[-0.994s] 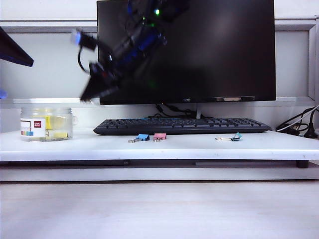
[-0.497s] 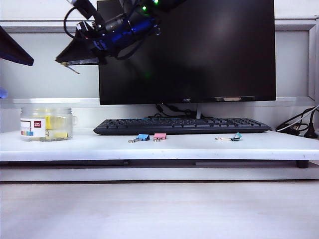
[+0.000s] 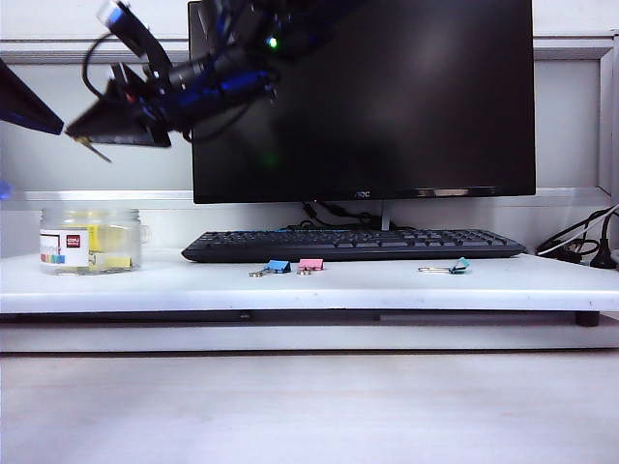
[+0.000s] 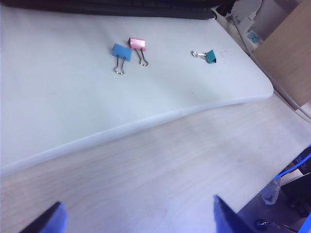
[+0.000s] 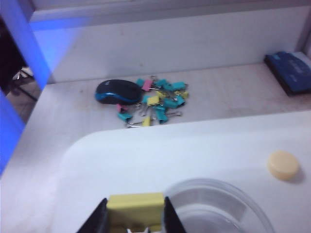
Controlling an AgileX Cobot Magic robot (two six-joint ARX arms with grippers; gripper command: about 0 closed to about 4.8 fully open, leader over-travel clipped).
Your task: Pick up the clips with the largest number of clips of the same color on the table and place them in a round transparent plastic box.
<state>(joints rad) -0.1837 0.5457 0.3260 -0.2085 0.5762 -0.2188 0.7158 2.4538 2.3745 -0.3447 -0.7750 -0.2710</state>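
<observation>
Right claw (image 3: 85, 143), high above the round transparent plastic box (image 3: 92, 241) on the white desk (image 3: 387, 283), clamps a yellow clip (image 5: 135, 208). Left wrist view: left claw (image 4: 136, 221) gapes wide, empty. Right wrist view: clip over the clear box rim.

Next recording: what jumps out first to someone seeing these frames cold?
The right gripper, high over the table's left end, grips a small yellow binder clip above the round transparent plastic box. Blue, pink and teal clips lie before the black keyboard.
</observation>
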